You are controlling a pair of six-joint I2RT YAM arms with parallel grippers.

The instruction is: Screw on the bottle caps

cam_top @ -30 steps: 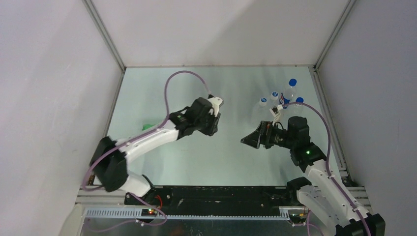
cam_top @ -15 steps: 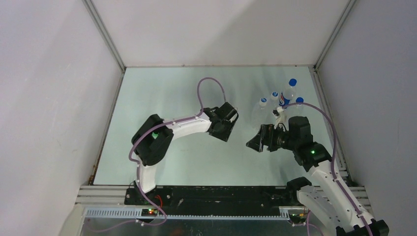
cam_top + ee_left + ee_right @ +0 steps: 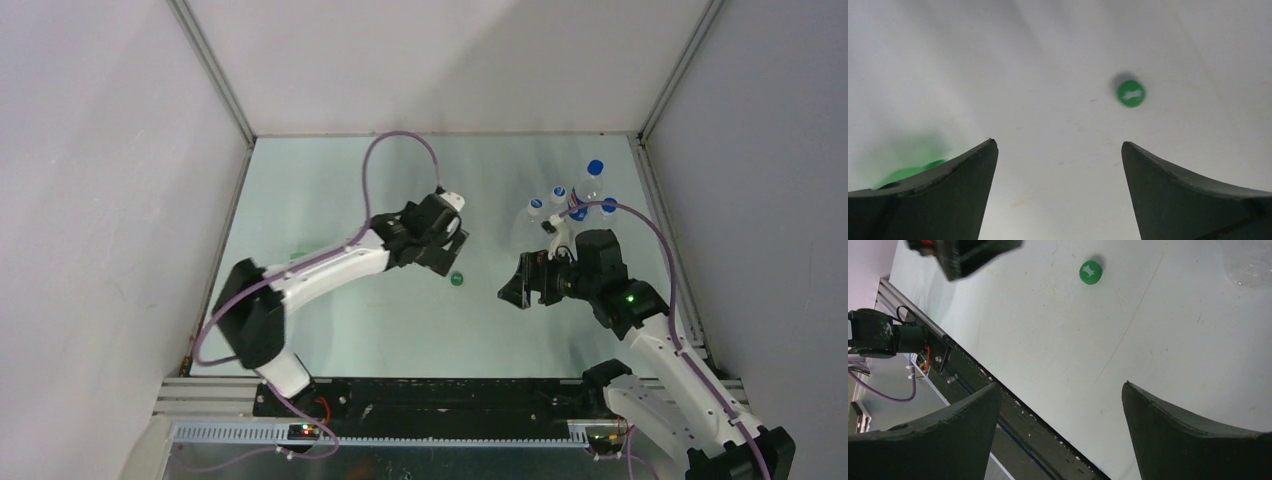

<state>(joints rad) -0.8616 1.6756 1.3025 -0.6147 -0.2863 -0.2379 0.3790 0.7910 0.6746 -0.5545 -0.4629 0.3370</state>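
Overhead and wrist views of the bench. The dark green cap lies flat near the bench's middle, its top face marked with a white figure. It sits just beside the left pincer and to the left of the right pincer, touching neither. Left wrist view: the left pincer has its fingers wide apart with nothing between them; the cap lies ahead and to the right, with only bare bench in between. A blurred green form shows behind the left finger, too soft to identify. Right wrist view: the right pincer is likewise spread and empty; the cap lies well ahead of it, beside part of the left arm. A clear plastic body is cut off by the upper right corner. Blue-capped bottles stand grouped at the far right, behind the right arm, well apart from the cap
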